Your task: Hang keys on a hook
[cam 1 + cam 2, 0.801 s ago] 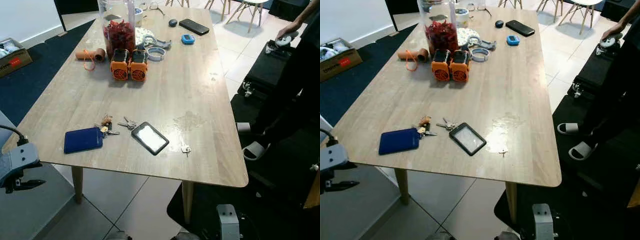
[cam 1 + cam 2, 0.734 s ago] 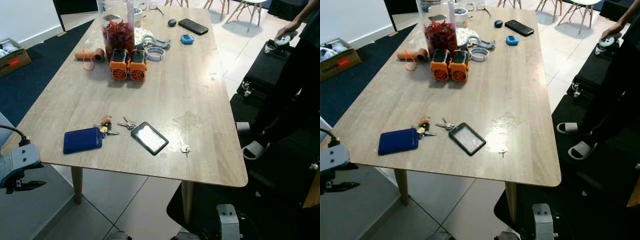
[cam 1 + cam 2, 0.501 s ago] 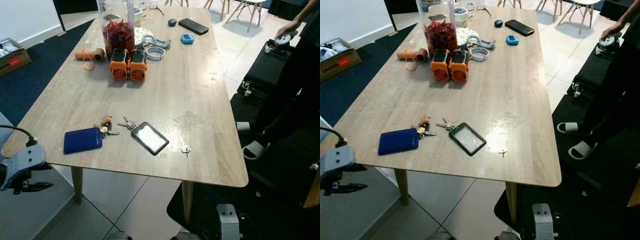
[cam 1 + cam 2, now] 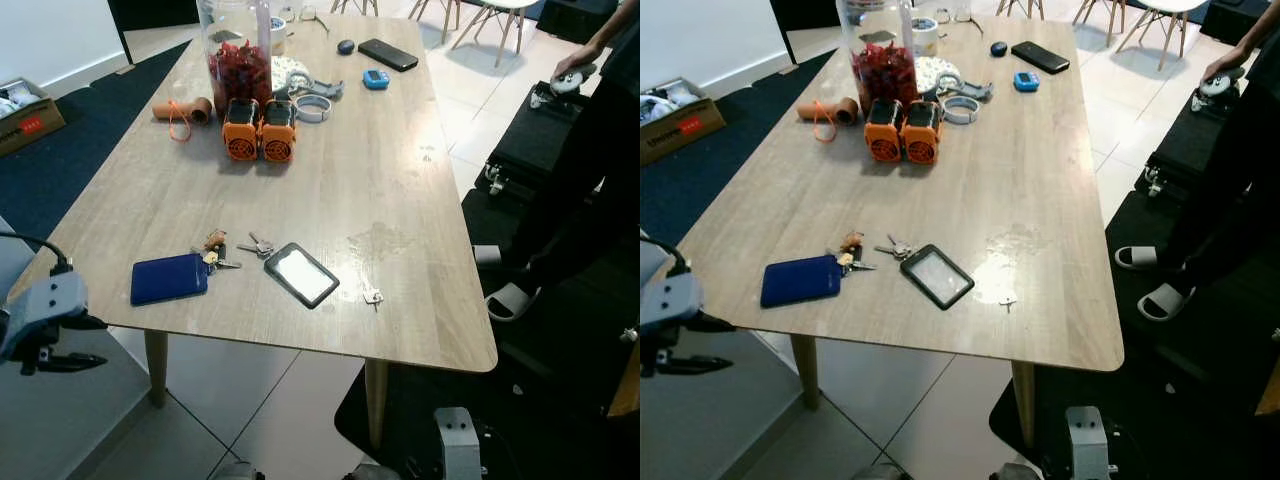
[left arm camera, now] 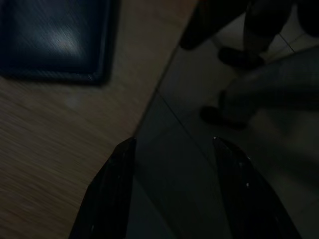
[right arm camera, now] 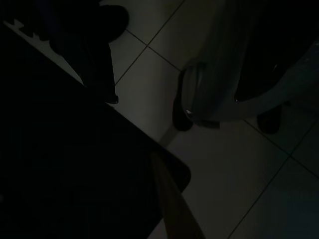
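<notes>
Keys (image 4: 222,250) lie near the wooden table's (image 4: 390,170) front edge, beside a blue wallet (image 4: 168,278). Left gripper (image 5: 174,194), fingers apart, hovers off that edge above tiled floor (image 4: 255,415).

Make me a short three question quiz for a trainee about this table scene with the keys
1. True or false: the keys lie on the table between the blue wallet and the black phone near the front edge.
2. Which pincer is raised beside the table's front corner? A) left B) right
3. Fill in: the two orange devices stand in front of a jar of ____ contents.

Key
1. True.
2. A. The left pincer hangs off the corner near the wallet, fingers apart, holding nothing.
3. Red.
</notes>
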Tool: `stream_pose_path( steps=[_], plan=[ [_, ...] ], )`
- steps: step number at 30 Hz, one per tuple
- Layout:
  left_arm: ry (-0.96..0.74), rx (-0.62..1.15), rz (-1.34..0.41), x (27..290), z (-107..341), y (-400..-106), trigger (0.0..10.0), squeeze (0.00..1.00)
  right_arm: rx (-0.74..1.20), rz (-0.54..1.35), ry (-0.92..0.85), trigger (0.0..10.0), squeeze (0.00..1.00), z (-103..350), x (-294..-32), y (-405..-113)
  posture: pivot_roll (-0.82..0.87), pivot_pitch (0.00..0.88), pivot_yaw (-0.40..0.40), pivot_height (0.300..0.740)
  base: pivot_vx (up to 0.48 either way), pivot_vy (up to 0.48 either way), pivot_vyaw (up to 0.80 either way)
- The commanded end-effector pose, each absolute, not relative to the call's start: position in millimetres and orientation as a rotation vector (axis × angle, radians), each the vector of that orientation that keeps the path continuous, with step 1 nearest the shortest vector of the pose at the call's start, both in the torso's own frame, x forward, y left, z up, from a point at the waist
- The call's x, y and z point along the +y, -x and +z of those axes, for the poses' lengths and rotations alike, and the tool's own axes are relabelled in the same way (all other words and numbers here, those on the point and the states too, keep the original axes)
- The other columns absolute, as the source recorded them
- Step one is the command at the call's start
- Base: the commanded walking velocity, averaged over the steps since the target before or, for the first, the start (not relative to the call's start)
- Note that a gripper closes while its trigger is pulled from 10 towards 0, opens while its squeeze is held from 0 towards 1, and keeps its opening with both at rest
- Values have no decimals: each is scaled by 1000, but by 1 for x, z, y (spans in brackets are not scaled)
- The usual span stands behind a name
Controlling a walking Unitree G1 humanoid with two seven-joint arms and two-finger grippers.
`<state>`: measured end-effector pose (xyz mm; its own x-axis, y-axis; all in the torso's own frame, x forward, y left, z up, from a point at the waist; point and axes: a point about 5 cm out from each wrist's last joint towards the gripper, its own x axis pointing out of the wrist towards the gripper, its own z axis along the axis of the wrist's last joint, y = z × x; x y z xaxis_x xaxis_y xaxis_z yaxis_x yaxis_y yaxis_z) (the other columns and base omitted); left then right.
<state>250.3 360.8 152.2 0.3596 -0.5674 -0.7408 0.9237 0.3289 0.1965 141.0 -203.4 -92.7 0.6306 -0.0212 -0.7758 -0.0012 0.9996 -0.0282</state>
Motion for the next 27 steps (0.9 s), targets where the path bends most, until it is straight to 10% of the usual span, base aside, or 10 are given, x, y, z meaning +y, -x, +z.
stream_pose_path(
  steps=[1,18,27],
  plan=[
    [-711,581,-1044,363,168,-254,10000,0,898,-15,25,10000,0,-94,-204,-138,38,87,-23,740,0,0,0],
    [-313,-70,-982,283,223,-310,10000,0,899,-9,24,10000,0,-94,-202,-137,42,92,-24,740,0,0,0],
    [-117,-134,-622,226,202,-351,10000,0,894,-16,20,10000,0,-94,-202,-136,33,94,-18,740,0,0,0]
  ],
)
